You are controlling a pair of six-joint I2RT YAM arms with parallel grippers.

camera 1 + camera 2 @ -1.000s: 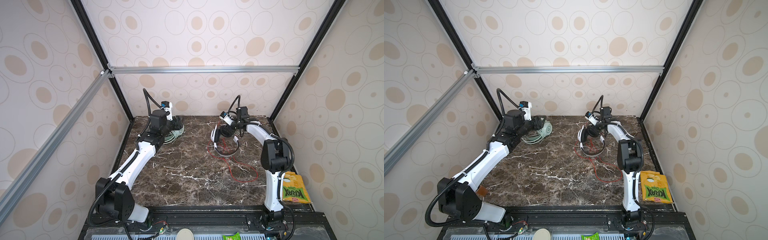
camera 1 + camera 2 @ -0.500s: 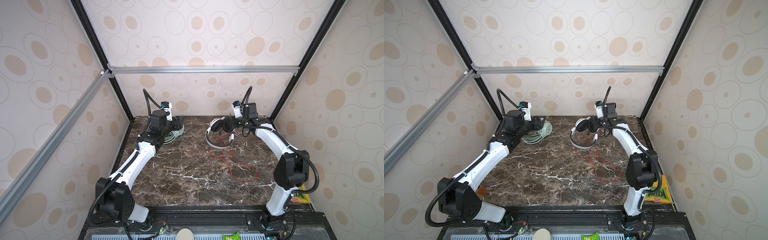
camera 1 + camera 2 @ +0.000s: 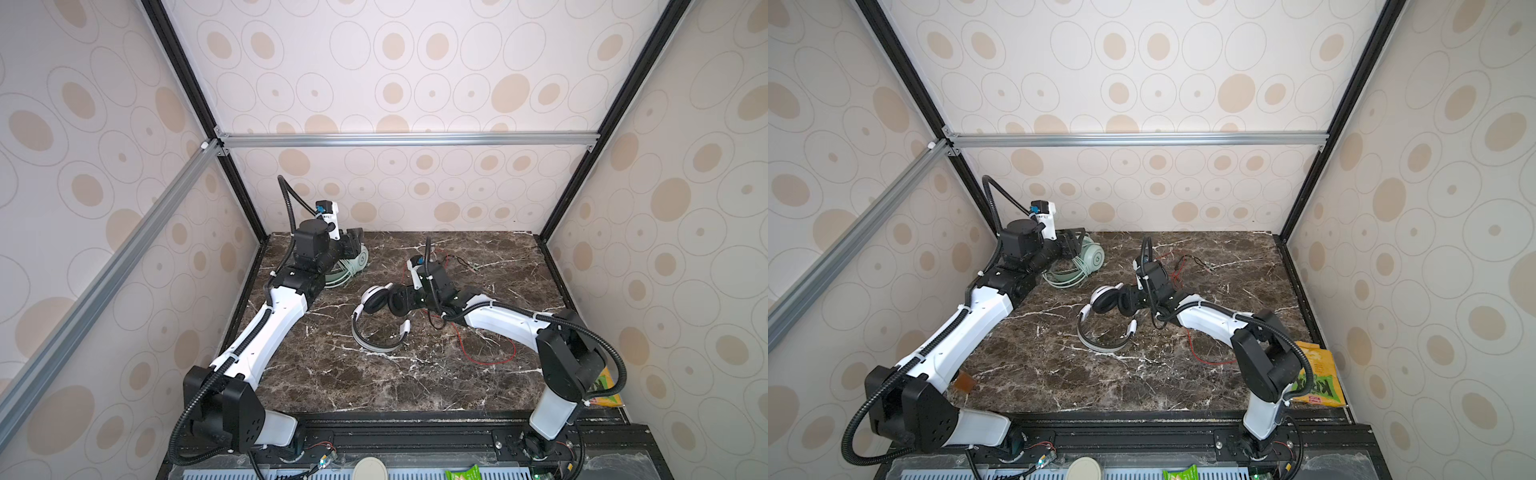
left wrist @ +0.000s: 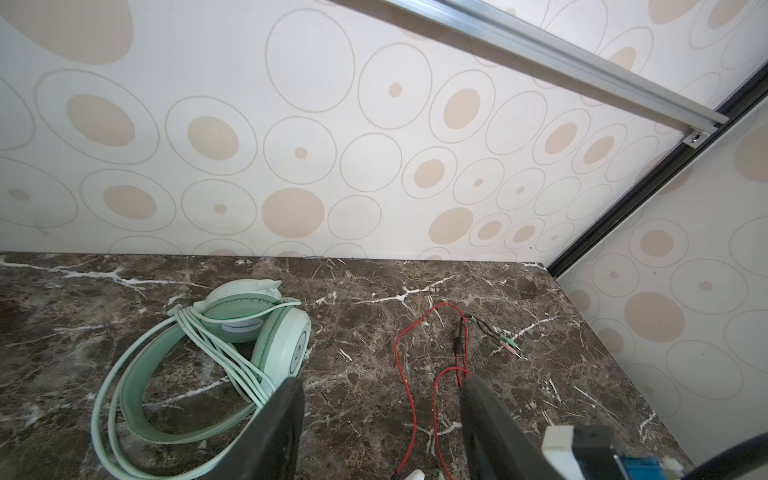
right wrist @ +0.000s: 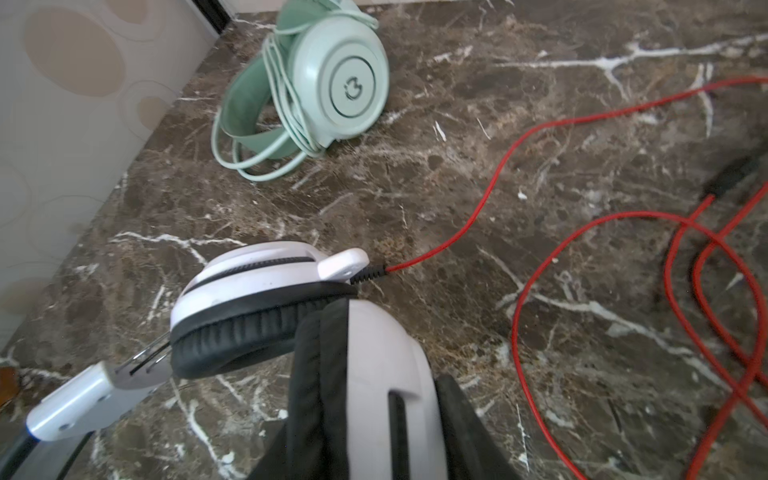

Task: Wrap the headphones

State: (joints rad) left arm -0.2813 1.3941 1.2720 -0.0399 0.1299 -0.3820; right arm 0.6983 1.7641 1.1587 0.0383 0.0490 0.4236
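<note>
- In both top views, your right fingers (image 3: 409, 300) clamp the white-and-black headset (image 3: 371, 300) at the centre of the table (image 3: 353, 386), presumably steadying it for winding.
- Left wrist: your left fingers (image 4: 286, 415) stand apart, empty, beside the mint-green headset (image 4: 257, 320), already wrapped, far left.
- Right wrist: the red cable (image 5: 419, 257) lies loose.

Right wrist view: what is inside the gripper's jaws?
One ear cup of the white-and-black headset, its white shell between the right gripper's black fingers. The cup covers where they touch it, so the contact cannot be seen.
</note>
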